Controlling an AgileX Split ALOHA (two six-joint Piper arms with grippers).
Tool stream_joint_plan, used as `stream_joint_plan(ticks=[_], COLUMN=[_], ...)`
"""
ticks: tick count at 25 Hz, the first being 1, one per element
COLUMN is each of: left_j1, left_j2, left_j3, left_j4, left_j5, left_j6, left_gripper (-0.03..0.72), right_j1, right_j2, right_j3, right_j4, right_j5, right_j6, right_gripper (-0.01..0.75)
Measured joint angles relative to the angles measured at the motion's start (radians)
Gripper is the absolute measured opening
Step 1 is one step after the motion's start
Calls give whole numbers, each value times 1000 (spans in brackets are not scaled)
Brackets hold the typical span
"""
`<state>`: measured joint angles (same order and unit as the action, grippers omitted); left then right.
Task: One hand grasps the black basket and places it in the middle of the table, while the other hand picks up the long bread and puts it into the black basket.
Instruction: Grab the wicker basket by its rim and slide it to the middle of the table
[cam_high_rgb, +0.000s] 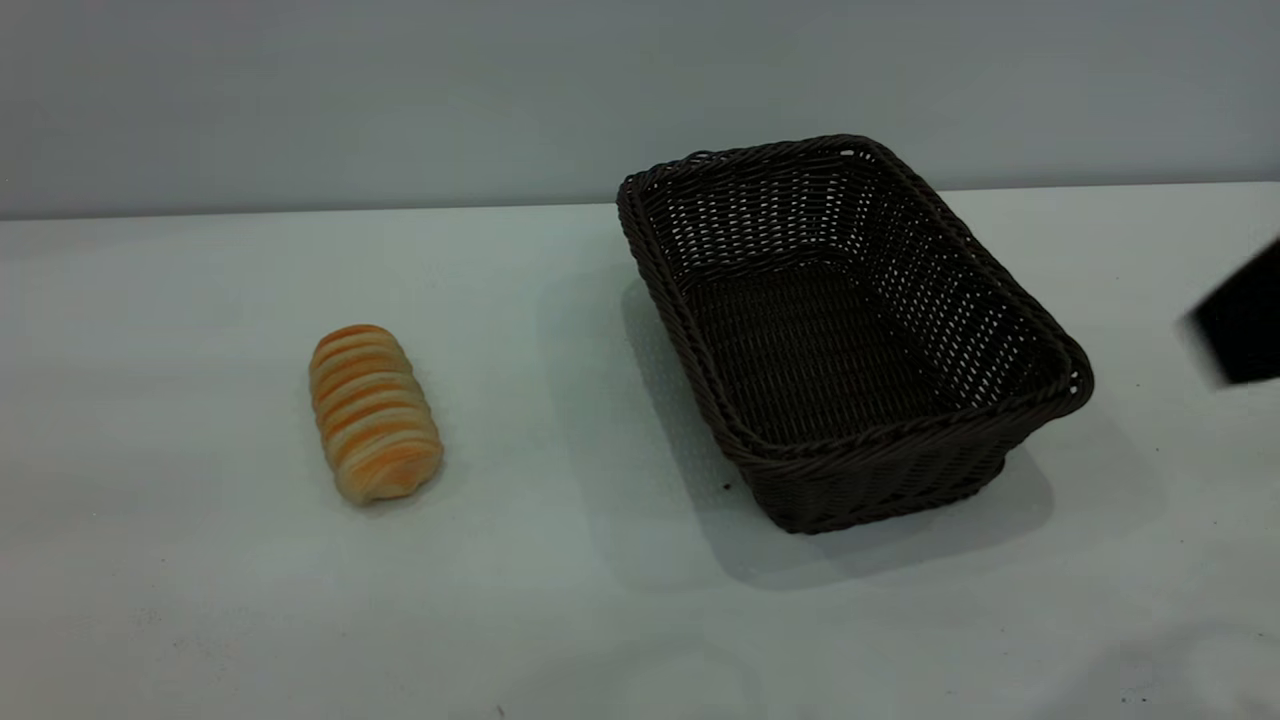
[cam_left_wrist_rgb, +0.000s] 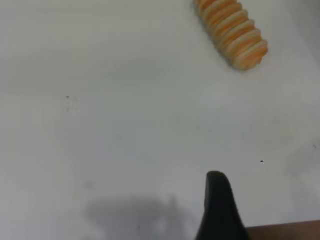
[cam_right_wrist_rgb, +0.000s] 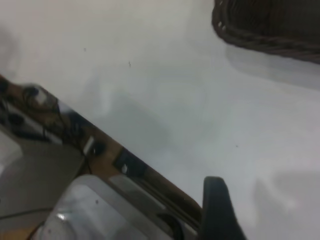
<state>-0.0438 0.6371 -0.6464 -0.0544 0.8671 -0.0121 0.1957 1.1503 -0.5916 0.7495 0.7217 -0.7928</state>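
Note:
The black basket (cam_high_rgb: 850, 330) stands empty on the table (cam_high_rgb: 560, 600), right of centre and turned at an angle. Its rim corner shows in the right wrist view (cam_right_wrist_rgb: 265, 40). The long bread (cam_high_rgb: 373, 411) lies on the table's left part, well apart from the basket, and also shows in the left wrist view (cam_left_wrist_rgb: 232, 31). My right gripper (cam_high_rgb: 1240, 320) is a blurred black shape at the far right edge, short of the basket. One of its fingers (cam_right_wrist_rgb: 216, 210) shows with bare table beside it. My left gripper is out of the exterior view. One of its fingers (cam_left_wrist_rgb: 218, 205) shows, far from the bread.
The table's brown front edge (cam_right_wrist_rgb: 125, 165) runs across the right wrist view, with cables and grey equipment (cam_right_wrist_rgb: 45, 175) beyond it. A brown strip of edge (cam_left_wrist_rgb: 285, 231) also shows in the left wrist view. A grey wall (cam_high_rgb: 400, 90) stands behind the table.

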Motion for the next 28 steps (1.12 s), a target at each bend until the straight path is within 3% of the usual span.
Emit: stream_joint_plan(ticks=[5,9,14,23,28], left_j1=[0,0,0,0,0], left_j2=[0,0,0,0,0], left_j3=[0,0,0,0,0], left_j4=[11,11,11,11,14], left_j5=[0,0,0,0,0], left_j6=[0,0,0,0,0], left_gripper=[518,518,518,518,518], right_j1=[154,162,162,162,162], right_j2=[203,364,492,576,635], right_j3=[-53,-91,-100,-101,-101], right_j4=[-46,-87,19,318,480], right_j5=[-179,-271,-382,-580,-630], right_j6=[161,373,586,629,630], right_gripper=[527,518,513,512,512])
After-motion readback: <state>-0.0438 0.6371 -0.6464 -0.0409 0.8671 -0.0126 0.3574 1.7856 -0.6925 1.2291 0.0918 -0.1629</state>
